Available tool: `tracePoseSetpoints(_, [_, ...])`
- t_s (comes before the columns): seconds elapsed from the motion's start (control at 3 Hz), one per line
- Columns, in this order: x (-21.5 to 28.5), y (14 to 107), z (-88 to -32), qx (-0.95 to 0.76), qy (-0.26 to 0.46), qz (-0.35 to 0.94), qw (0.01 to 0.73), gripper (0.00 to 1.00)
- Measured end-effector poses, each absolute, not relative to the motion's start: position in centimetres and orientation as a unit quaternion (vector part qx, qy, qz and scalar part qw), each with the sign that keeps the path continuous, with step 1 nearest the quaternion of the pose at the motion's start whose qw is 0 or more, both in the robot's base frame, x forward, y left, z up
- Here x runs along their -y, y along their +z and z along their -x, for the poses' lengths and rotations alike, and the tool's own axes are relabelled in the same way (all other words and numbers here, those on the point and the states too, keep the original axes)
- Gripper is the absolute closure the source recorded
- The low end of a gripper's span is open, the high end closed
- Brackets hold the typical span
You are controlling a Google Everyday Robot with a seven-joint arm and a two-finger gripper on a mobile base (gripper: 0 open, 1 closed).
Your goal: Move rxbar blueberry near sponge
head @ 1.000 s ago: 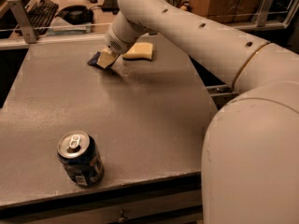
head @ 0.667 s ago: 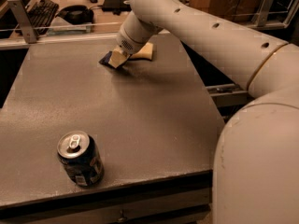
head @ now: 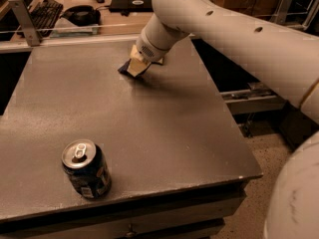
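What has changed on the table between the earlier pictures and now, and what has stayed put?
At the far side of the table, the tool carried the rxbar blueberry rightward, closer to the sponge, which the arm now mostly hides. It kept hold of the bar; nothing was let go. The sponge and the soda can stayed put.

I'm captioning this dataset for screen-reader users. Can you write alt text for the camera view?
A white robot arm reaches over the far side of a grey table, its gripper with jaws closed on the dark-blue rxbar blueberry, just beside a sliver of yellow sponge. A blue soda can stands upright near the front edge.
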State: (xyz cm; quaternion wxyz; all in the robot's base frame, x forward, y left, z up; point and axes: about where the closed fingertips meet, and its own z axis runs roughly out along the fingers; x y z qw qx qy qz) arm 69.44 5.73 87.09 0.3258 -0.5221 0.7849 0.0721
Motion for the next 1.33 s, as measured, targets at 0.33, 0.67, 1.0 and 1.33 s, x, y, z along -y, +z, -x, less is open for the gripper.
tracePoseSetpoints(0.33, [-3.5, 86.5, -68.5, -0.8, 0.069, 0.502, 0.321, 1.0])
tracePoseSetpoints(0.67, [-1.4, 85.6, -68.2, -0.812, 0.066, 0.483, 0.321, 1.0])
tracePoseSetpoints(1.0, [-0.3, 85.4, -68.2, -0.816, 0.066, 0.474, 0.325, 0.86])
tracePoseSetpoints(1.33, [0.1, 85.5, -68.2, -0.815, 0.068, 0.471, 0.33, 0.63])
